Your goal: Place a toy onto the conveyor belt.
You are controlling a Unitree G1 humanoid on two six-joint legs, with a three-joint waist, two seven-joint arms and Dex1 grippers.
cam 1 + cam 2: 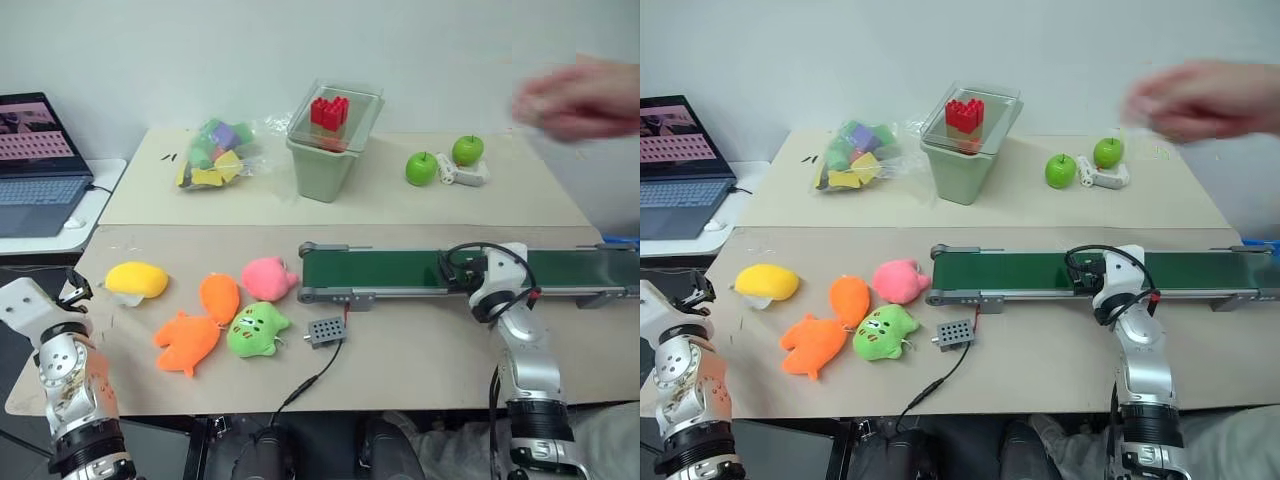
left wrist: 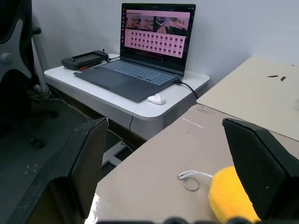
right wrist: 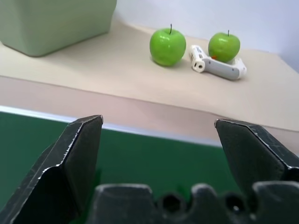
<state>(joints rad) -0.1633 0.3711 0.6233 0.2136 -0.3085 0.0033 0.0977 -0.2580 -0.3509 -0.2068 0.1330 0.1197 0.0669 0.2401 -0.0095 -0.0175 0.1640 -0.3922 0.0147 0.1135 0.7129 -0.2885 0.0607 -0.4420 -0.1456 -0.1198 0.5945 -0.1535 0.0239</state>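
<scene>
The belt (image 1: 400, 268) is bare and the toys lie left of it. Both pincers are wide apart, holding nothing. The left pincer (image 2: 163, 182), beside the yellow toy (image 1: 137, 280), should grab it gently

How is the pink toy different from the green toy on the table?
The pink toy is plain pink, while the green toy has a small face marked on it. The pink toy lies right next to the end of the conveyor belt; the green toy lies farther from it, nearer the table's front edge, beside the grey box. Both are soft, rounded plush toys resting on the table, and neither is on the belt yet.
</scene>
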